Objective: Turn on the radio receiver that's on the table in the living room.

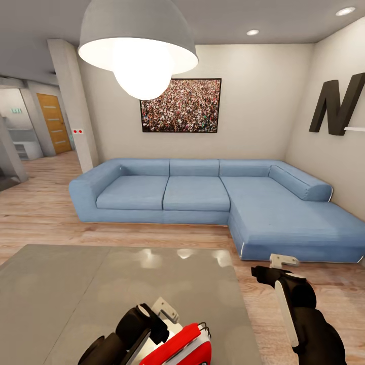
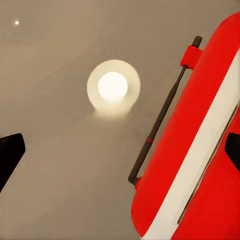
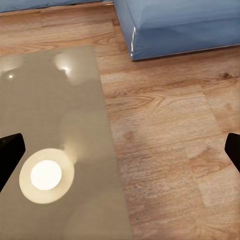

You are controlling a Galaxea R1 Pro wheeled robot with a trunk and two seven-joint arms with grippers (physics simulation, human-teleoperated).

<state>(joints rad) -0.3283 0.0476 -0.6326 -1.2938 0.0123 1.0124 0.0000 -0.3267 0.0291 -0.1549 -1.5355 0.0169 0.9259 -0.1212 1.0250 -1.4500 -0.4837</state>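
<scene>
Head view: the low rectangular table with a glossy grey reflective top (image 1: 76,294) fills the lower left of the frame, on a light wood floor (image 1: 40,213). At the bottom centre the small red radio receiver with white sides (image 1: 182,347) lies near the table's near edge, and the black left gripper (image 1: 152,324) sits just beside it. The black right gripper (image 1: 281,266) hangs at lower right over the floor. A blue L-shaped sofa (image 1: 203,195) spans the middle, a white dome pendant lamp (image 1: 138,45) hangs at top.

Left wrist view: the radio (image 2: 195,150) fills the right side, fingertips (image 2: 10,155) wide apart, one at each edge.

Right wrist view: the fingertips (image 3: 10,155) stand apart above table (image 3: 55,110) and floor (image 3: 170,150).
</scene>
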